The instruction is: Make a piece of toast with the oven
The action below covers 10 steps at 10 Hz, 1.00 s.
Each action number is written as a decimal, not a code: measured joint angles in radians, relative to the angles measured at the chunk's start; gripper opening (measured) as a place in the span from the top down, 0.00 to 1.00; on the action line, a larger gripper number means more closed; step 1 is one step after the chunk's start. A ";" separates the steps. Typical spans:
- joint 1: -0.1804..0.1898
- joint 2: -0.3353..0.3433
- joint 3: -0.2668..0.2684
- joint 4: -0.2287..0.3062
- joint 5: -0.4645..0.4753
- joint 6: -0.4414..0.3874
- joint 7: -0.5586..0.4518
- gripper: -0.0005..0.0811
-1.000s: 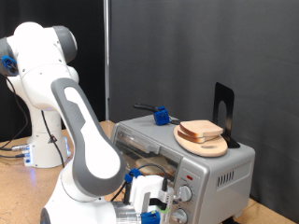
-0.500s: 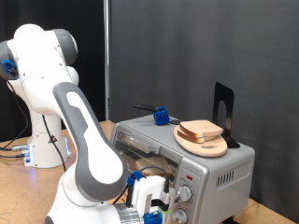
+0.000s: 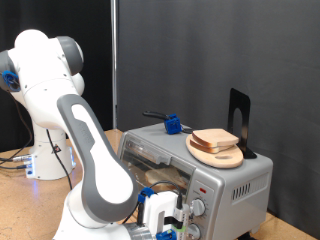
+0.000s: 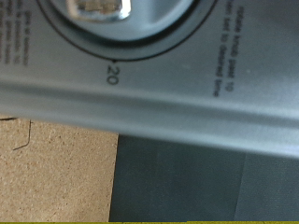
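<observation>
The silver oven (image 3: 240, 185) stands at the exterior view's lower right. Two slices of toast (image 3: 215, 137) lie stacked on a round wooden plate (image 3: 222, 155) on top of the oven. My gripper (image 3: 178, 216) is at the oven's front panel, right by the lower of its two round knobs (image 3: 199, 207). The wrist view is filled by the grey panel (image 4: 187, 84) with the knob's edge (image 4: 98, 7) and a printed "20" dial mark (image 4: 114, 71). My fingers do not show there. My arm hides the lower part of the oven door.
A blue-and-black tool (image 3: 171, 125) lies on the oven's top towards the exterior view's left. A black upright stand (image 3: 240, 118) is behind the plate. The wooden tabletop (image 4: 56, 168) shows below the panel. My white arm's base (image 3: 45, 150) stands at the left.
My arm has shifted slightly and the gripper has edged a little lower and closer to the knob panel. The toast and plate have not moved.
</observation>
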 joint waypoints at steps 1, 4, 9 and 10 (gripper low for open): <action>0.000 0.002 0.000 0.003 0.001 0.004 -0.004 0.16; 0.000 0.015 0.006 0.018 0.004 0.009 -0.013 0.29; 0.000 0.019 0.008 0.026 0.005 0.002 -0.013 0.90; 0.000 0.017 0.008 0.026 0.005 -0.003 -0.013 0.90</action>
